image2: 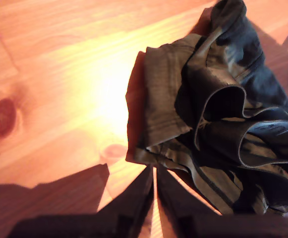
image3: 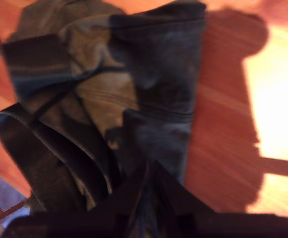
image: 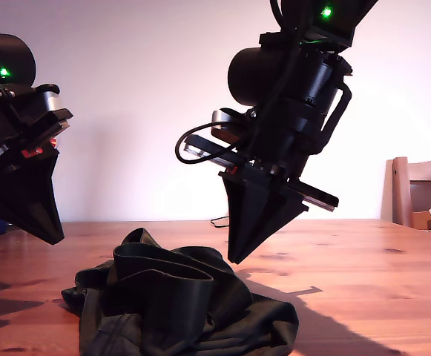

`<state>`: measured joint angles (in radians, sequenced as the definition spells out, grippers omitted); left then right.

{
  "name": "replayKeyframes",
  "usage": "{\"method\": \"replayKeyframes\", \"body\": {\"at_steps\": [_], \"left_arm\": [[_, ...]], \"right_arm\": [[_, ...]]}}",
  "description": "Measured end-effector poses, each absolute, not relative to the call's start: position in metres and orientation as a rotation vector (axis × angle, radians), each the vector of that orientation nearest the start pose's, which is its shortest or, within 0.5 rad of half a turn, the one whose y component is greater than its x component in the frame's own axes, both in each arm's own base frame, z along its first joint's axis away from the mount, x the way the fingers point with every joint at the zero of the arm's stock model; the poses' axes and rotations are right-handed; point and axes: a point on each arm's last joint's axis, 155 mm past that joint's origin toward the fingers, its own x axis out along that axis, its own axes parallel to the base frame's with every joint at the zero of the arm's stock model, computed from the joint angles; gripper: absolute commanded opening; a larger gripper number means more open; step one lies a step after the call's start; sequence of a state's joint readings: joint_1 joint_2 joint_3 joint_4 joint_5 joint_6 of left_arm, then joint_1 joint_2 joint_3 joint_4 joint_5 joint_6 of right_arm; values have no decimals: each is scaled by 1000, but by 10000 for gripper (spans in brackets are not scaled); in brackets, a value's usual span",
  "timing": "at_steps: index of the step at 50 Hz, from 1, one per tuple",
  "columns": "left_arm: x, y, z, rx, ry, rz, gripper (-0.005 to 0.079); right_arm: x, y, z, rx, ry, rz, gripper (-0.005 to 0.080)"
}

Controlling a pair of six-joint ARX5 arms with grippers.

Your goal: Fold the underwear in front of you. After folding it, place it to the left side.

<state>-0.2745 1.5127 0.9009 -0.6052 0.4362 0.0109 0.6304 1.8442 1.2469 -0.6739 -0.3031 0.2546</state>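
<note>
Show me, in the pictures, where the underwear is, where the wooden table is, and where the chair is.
underwear (image: 178, 304): exterior view, on the crumpled cloth in the middle of the heap.
wooden table (image: 363, 259): exterior view, on bare wood toward that view's right.
chair (image: 421, 189): exterior view, on its backrest at that view's right edge.

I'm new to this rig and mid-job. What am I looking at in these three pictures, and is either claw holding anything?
You are seeing two robot arms, each ending in a black pointed claw with a camera on it. The wide picture comes from a camera standing off the arms. In it, my first claw hangs at the exterior view's left, above the bare wooden table. My second claw hangs just above the underwear, a crumpled dark heap, not yet folded. The other two pictures look down along each claw. Both claws look shut and hold nothing.
</note>
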Motion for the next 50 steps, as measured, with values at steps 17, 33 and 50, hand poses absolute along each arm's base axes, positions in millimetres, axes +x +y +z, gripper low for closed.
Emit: {"method": "replayKeyframes", "body": {"at_steps": [17,33,50], "left_arm": [[288,-162,55,-91,1233,-625,-19],[289,-162,56,-91,1230,-626,-19],[289,-161,56,-94,1229,-622,-19]], "right_arm": [[278,282,6,-37,1471,636,-11],[255,305,10,-44,1489,708,-11],[227,335,17,-4,1516,811,-11]]}}
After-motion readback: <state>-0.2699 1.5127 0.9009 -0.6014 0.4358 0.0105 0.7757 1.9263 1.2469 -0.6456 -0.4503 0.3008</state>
